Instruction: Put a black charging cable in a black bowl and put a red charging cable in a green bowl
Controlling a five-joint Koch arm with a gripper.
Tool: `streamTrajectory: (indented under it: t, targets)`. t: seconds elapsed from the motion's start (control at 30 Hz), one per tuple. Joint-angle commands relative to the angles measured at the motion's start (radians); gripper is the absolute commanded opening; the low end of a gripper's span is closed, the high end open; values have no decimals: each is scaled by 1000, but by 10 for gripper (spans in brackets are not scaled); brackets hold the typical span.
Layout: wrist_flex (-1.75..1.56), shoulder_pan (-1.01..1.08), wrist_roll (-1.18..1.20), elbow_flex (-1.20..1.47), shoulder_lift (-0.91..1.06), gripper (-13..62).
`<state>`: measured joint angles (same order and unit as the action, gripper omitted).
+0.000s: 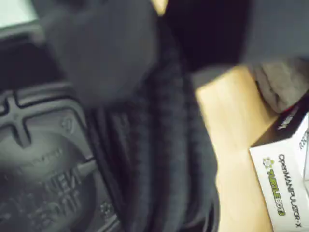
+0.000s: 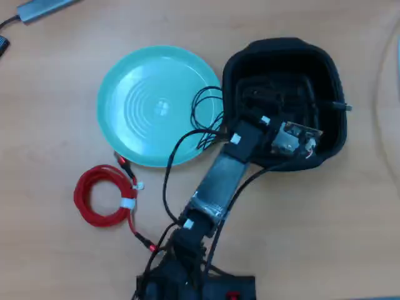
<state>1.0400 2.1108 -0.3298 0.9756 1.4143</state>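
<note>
Black charging cable (image 1: 159,159) fills the blurred wrist view; claw is shut.

Black-bodied arm (image 2: 220,181) trailing thin wires, apparently black.

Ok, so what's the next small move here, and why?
Probably open the jaws and release. In the wrist view the black charging cable hangs close under the camera, above the ridged floor of the black bowl, and the overhead view shows the arm reaching over that bowl. The jaws themselves are shut. The red charging cable lies on the table.
</note>
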Motion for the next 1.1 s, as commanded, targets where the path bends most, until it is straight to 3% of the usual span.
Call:
streamTrajectory:
  t: [0.0, 0.6, 1.07]
  targets:
    - [-190, 21, 0, -97, -17, -73]
    - [-193, 67, 5, 132, -81, -69]
    - [-276, 21, 15, 138, -249, -67]
